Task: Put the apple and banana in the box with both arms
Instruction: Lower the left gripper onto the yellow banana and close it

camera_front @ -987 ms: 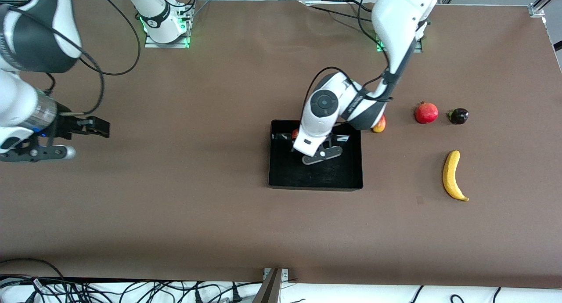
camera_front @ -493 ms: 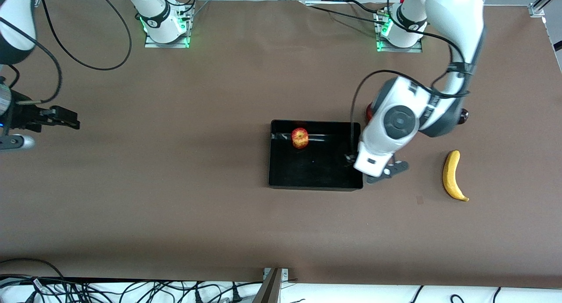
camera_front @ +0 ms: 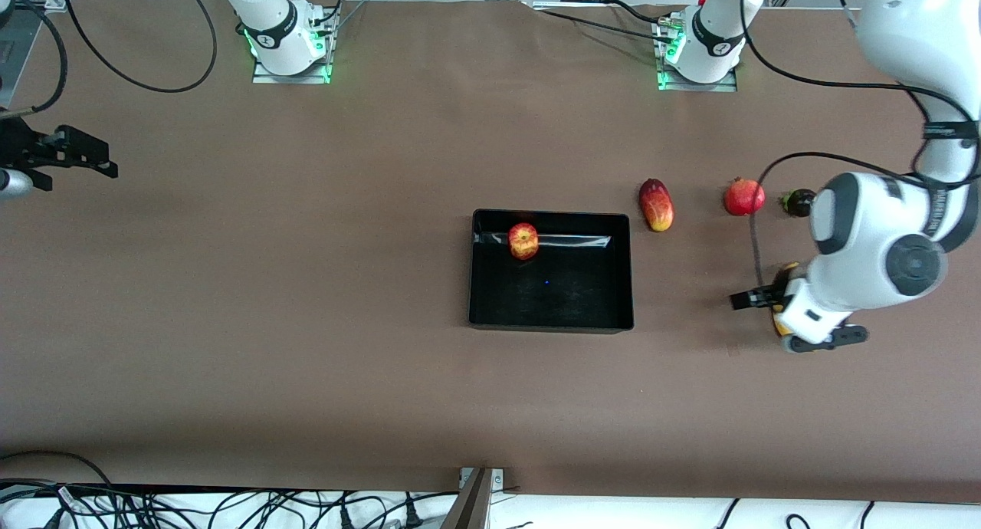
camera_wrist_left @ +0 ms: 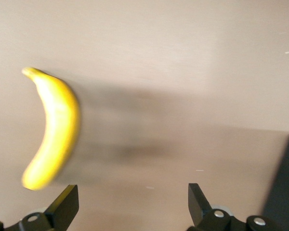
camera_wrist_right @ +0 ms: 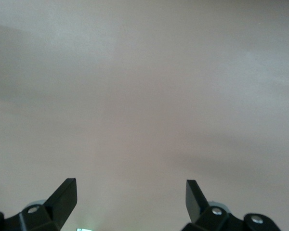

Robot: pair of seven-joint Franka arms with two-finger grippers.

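Observation:
The apple point(camera_front: 523, 241) lies in the black box point(camera_front: 552, 303), by the wall farthest from the front camera. The banana point(camera_front: 787, 269) lies on the table toward the left arm's end, mostly hidden under the left wrist. My left gripper point(camera_front: 798, 326) hangs over it, open and empty. In the left wrist view the banana point(camera_wrist_left: 53, 130) lies off to one side of the left gripper point(camera_wrist_left: 131, 204), outside the jaws. My right gripper point(camera_front: 77, 159) waits open and empty at the right arm's end of the table. The right wrist view shows only bare table past the right gripper point(camera_wrist_right: 130, 197).
A red-and-yellow mango point(camera_front: 656, 205), a red pomegranate point(camera_front: 744, 197) and a small dark fruit point(camera_front: 800, 202) lie in a row between the box and the left arm's end, farther from the front camera than the banana.
The left arm left the apple in the box and swung to over the banana. The right arm drew back toward its end of the table.

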